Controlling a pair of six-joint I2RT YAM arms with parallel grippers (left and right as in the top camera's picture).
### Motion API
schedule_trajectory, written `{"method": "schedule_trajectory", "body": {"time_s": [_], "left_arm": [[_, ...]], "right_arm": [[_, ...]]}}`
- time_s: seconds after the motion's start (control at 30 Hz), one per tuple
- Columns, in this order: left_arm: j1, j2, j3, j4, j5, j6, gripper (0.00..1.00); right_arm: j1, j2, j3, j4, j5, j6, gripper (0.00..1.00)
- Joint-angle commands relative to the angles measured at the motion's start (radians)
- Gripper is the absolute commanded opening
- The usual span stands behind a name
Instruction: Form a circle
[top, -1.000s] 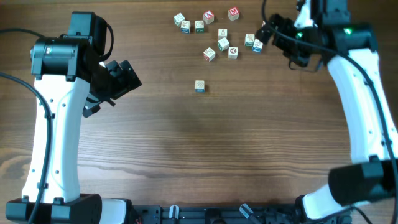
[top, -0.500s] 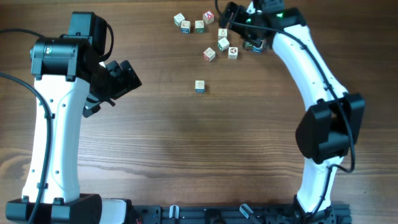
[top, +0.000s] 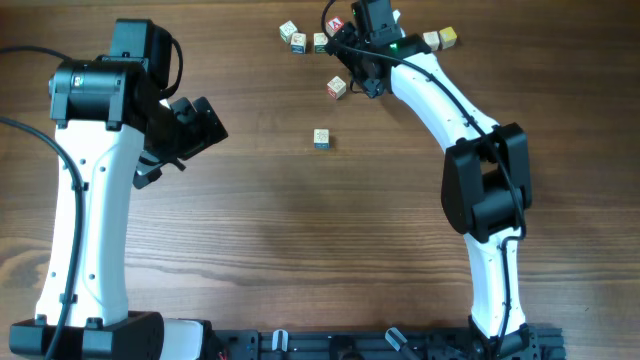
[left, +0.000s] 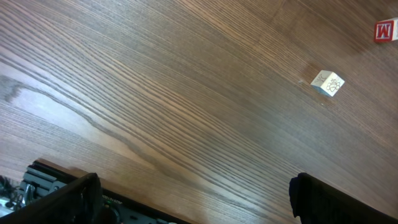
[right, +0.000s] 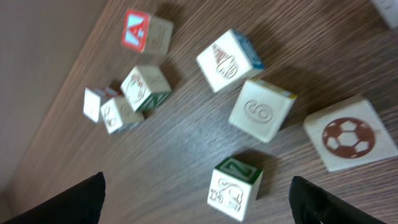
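Right fingers (right: 68, 205) gape empty — cubes (right: 261, 111) scattered just ahead; left fingers (left: 329, 202) spread wide.

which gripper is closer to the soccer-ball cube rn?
Right. The right gripper hangs over the cube cluster, with the soccer-ball cube just past its open fingers. The left gripper sits far off to the other side, well clear of the cluster.

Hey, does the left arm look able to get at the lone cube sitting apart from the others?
Probably yes: the left gripper is open, and only bare table lies between it and the lone cube.
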Motion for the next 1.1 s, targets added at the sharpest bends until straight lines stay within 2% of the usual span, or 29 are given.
{"method": "schedule_trajectory", "body": {"time_s": [0.0,0.43,0.63,0.73,0.97,1.07], "left_arm": [[0.001,-0.007,-0.004,0.000,0.005,-0.009,1.00],[0.001,-0.007,-0.004,0.000,0.005,-0.009,1.00],[0.001,-0.007,-0.004,0.000,0.005,-0.009,1.00],[0.001,-0.007,-0.004,0.000,0.005,-0.009,1.00],[0.001,-0.007,-0.004,0.000,0.005,-0.009,1.00],[0.001,-0.007,-0.004,-0.001,0.005,-0.009,1.00]], "right_arm": [[0.001,0.066,0.016,0.009,0.070,0.095,0.95],[-0.003,0.123,0.016,0.081,0.180,0.097,0.92],[-0.003,0.130,0.014,0.084,0.167,0.045,0.75],[-0.003,0.132,0.010,0.078,0.171,0.011,0.71],[-0.003,0.165,0.002,0.053,0.171,0.004,0.69],[-0.003,0.175,0.002,0.046,0.172,0.001,0.63]]}}
